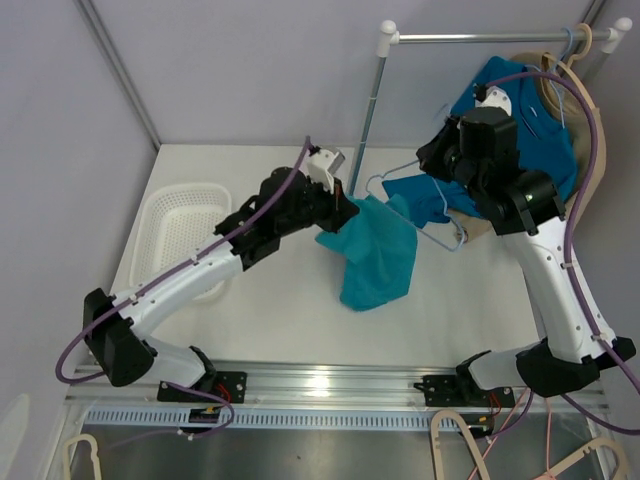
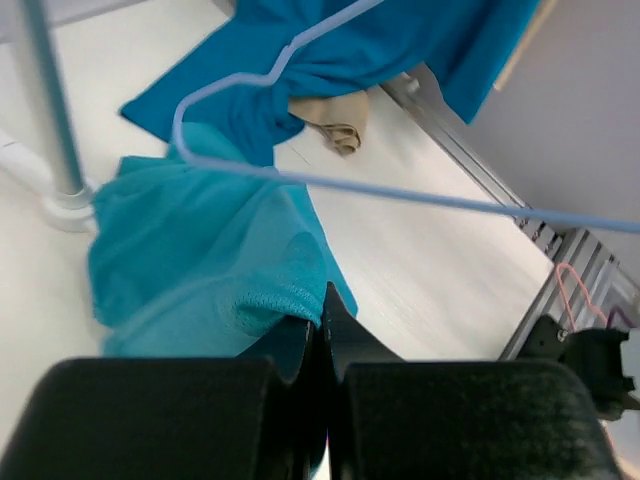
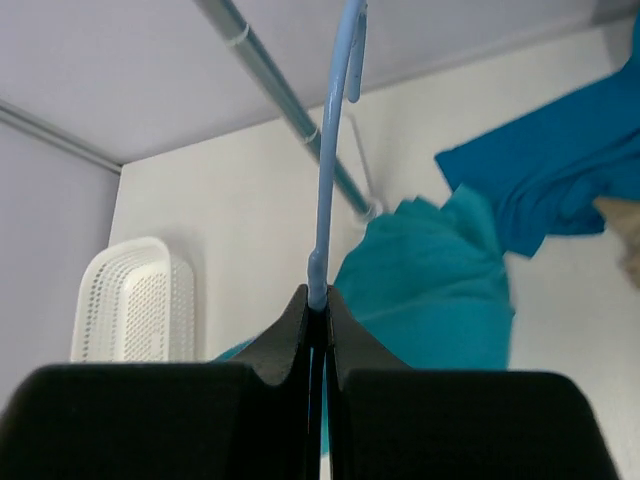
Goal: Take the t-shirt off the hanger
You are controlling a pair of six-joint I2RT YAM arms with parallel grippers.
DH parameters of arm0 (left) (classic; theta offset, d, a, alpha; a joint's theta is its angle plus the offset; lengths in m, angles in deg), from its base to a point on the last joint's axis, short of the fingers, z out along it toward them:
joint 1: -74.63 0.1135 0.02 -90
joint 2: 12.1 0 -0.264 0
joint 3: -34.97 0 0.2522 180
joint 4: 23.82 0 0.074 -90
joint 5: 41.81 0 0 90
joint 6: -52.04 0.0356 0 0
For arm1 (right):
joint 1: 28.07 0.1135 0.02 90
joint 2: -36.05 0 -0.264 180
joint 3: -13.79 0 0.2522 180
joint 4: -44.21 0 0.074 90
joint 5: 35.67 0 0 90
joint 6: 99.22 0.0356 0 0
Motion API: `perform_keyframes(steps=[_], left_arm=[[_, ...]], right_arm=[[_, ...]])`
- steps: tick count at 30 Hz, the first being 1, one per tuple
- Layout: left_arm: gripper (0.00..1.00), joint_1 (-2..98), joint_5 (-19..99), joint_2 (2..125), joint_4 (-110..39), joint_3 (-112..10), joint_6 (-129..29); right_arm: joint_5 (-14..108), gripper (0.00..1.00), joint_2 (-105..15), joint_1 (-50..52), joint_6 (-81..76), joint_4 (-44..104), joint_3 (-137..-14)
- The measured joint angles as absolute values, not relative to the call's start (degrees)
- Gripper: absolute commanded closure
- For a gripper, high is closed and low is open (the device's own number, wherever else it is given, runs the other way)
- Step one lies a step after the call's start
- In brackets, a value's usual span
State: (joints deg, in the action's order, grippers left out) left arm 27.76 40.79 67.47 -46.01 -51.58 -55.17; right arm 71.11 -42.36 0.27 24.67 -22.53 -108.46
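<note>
**T-shirt pinched by one hand, hanger by the other**

The white basket stands at the left of the bench. Only its own mesh shows inside, and the left forearm crosses above its near right corner.

The left arm stretches toward mid-bench, well above it. The left hand is clamped on a fold of the teal t-shirt, which hangs from the fingers in a crumpled drape with its lower end on the bench.

The right arm rises at the right and bends back toward the centre. The right hand is pressed tight on the wire of the pale blue hanger, held above the bench just right of the t-shirt. One hanger corner overlaps the t-shirt's top edge; whether it is inside the cloth cannot be told.

A darker blue shirt hangs on the rack behind.
</note>
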Motion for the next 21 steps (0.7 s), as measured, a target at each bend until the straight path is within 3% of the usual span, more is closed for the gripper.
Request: perform_keyframes(steps=[8,16,21], left_arm=[[0.99,35.4,37.4,67.4,-61.0,-73.9,-57.4],[0.99,46.6,37.9,66.6,-62.9,-96.5,-52.2],[0.99,56.9,40.9,61.7,-60.8,-99.3,-47.9]], right_arm=[[66.0,1.00,-48.7,-9.3,11.1,-11.4,-113.8],[54.3,1.00,-54.6,-13.1,3.4,1.3,-115.1],[49.0,1.00,-59.3,-14.6,1.4,5.5,-117.8]])
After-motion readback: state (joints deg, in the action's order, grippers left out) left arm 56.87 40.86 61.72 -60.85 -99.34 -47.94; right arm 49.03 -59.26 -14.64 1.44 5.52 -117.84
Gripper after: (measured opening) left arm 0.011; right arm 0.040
